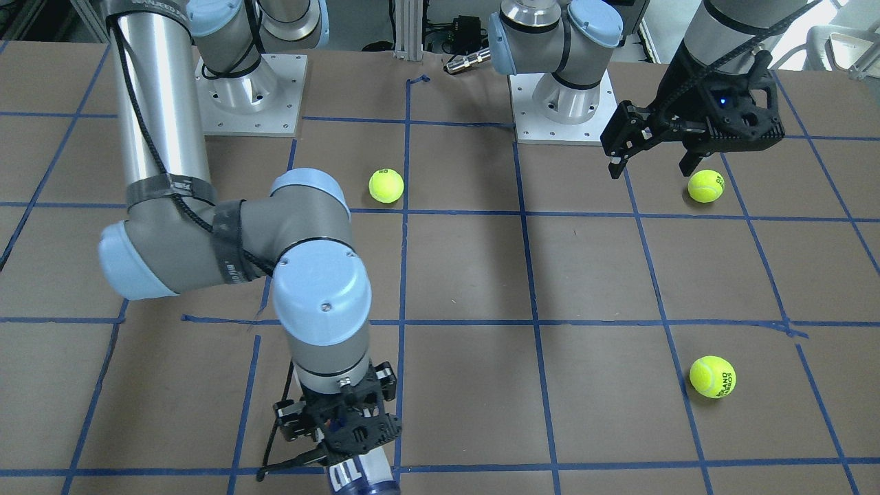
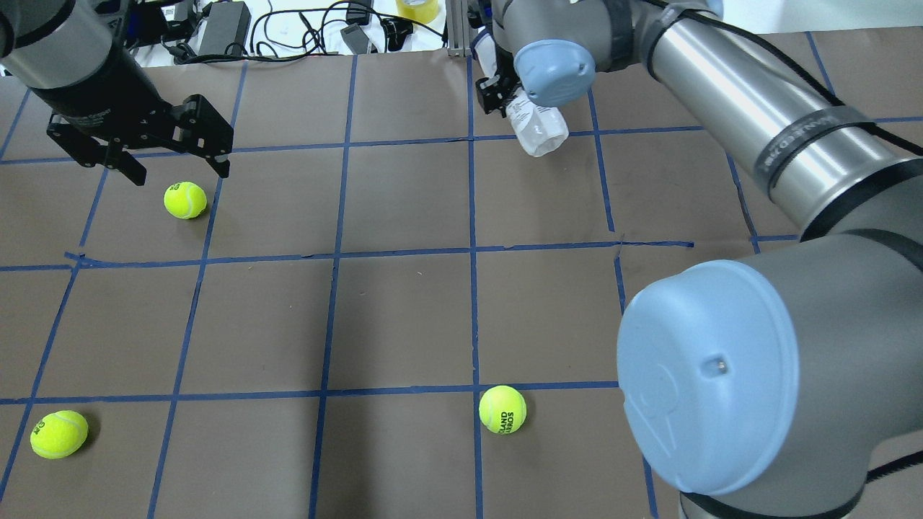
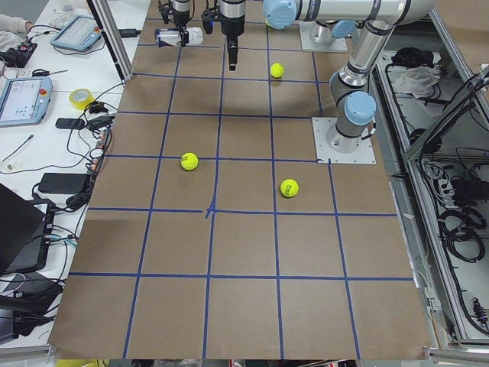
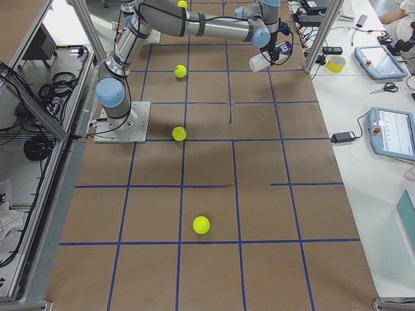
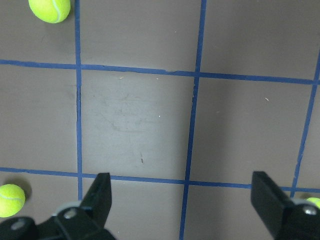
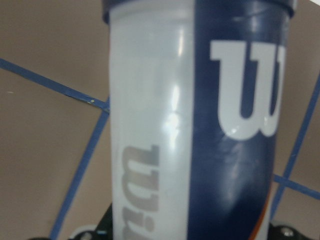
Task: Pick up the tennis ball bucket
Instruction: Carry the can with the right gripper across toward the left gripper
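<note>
The tennis ball bucket (image 2: 539, 131) is a clear can with a navy and white "W" label. My right gripper (image 2: 497, 94) is shut on it at the table's far side and holds it tilted, apparently off the surface. The bucket fills the right wrist view (image 6: 200, 125) and shows at the bottom edge of the front view (image 1: 361, 479), under the right gripper (image 1: 344, 430). My left gripper (image 2: 180, 175) is open and empty, hovering high over the table's left side. It also shows in the front view (image 1: 651, 172) and its own wrist view (image 5: 182, 200).
Five loose tennis balls lie on the brown gridded table: one far left (image 2: 185, 200), one near left (image 2: 59, 434), one near centre (image 2: 502, 409), two near right. Cables and a tape roll (image 2: 417, 9) lie beyond the far edge. The arm bases (image 1: 251, 89) (image 1: 560, 103) stand on the robot's side.
</note>
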